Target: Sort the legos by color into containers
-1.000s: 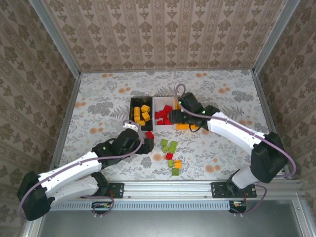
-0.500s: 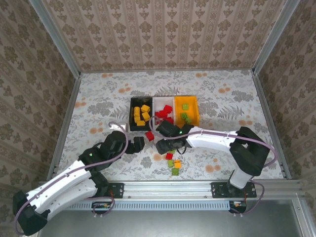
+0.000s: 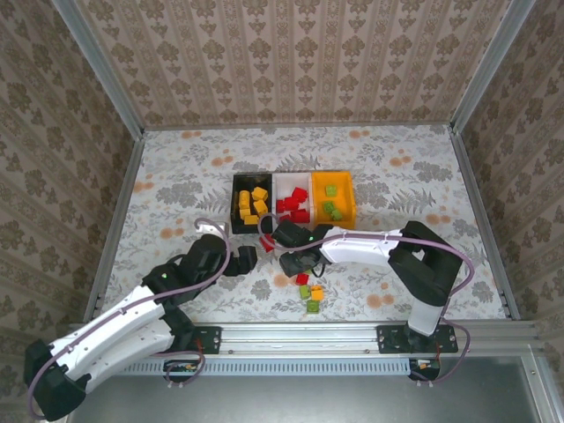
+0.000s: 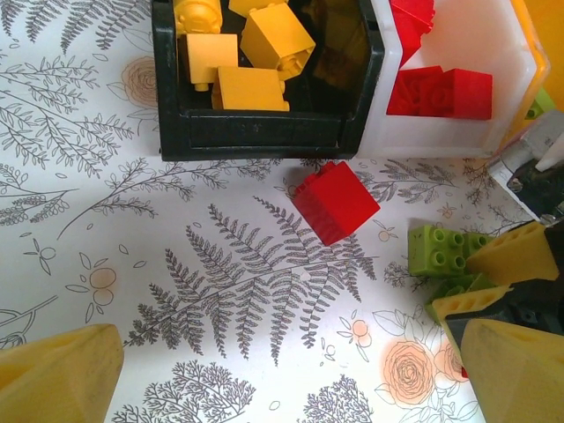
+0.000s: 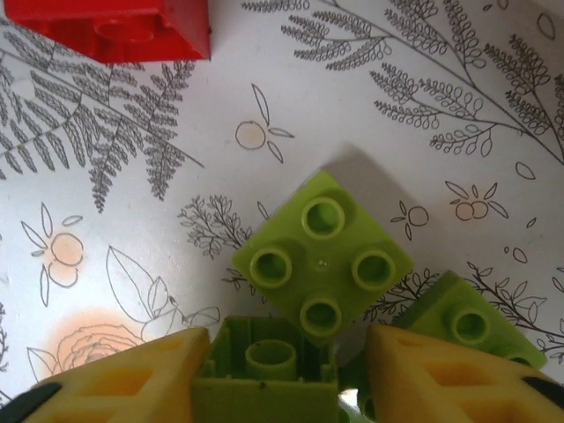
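The black bin [image 3: 238,204] holds yellow legos, the white bin [image 3: 277,196] red ones, and the orange bin [image 3: 348,196] green ones. Loose legos lie in front of the bins: a red brick [image 4: 335,201], green bricks [image 5: 322,256] and a small cluster [image 3: 308,293]. My right gripper [image 5: 282,383] is low over the green ones, open, with an upturned green brick [image 5: 264,388] between its fingers; the left finger touches it and the right one stands off. My left gripper [image 4: 291,379] is open over bare table, short of the red brick.
Another green brick [image 5: 458,322] lies just by the right finger [image 5: 449,379]. In the left wrist view the right gripper's yellow fingers [image 4: 511,256] show close to a green brick [image 4: 436,249]. Metal rails and patterned walls surround the flowered table [image 3: 176,176].
The right gripper left the orange bin and swung down to the loose green legos. The left arm drew back from the red brick toward the left.
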Robot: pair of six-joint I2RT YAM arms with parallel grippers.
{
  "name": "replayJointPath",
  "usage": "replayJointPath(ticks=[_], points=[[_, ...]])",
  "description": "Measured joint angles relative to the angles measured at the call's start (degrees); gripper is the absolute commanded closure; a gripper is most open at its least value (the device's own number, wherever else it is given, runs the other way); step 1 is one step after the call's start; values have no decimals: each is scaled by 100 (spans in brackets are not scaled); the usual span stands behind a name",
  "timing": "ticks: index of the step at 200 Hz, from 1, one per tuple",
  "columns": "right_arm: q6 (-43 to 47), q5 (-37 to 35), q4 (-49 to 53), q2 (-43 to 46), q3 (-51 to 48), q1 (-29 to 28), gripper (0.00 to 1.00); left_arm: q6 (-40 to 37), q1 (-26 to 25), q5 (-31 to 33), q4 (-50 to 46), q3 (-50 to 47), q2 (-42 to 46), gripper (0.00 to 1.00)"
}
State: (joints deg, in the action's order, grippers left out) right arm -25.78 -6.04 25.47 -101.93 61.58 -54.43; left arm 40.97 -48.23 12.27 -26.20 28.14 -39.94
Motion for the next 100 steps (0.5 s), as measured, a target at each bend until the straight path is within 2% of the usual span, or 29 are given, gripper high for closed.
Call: replayJointPath(ticks=[28, 58, 78, 100], points=[[-11, 0, -11, -2, 24, 0, 65, 0, 0, -46, 2, 0, -20, 0], [-37, 2, -15, 188, 9, 13, 68, 0, 0, -94, 28, 0, -22, 0], [-63, 0, -9, 743, -70, 118, 68, 0, 0, -133, 96, 0, -28, 0], [-98, -31, -7, 1543, -92, 586, 68, 0, 0, -160, 142, 0, -103, 0]])
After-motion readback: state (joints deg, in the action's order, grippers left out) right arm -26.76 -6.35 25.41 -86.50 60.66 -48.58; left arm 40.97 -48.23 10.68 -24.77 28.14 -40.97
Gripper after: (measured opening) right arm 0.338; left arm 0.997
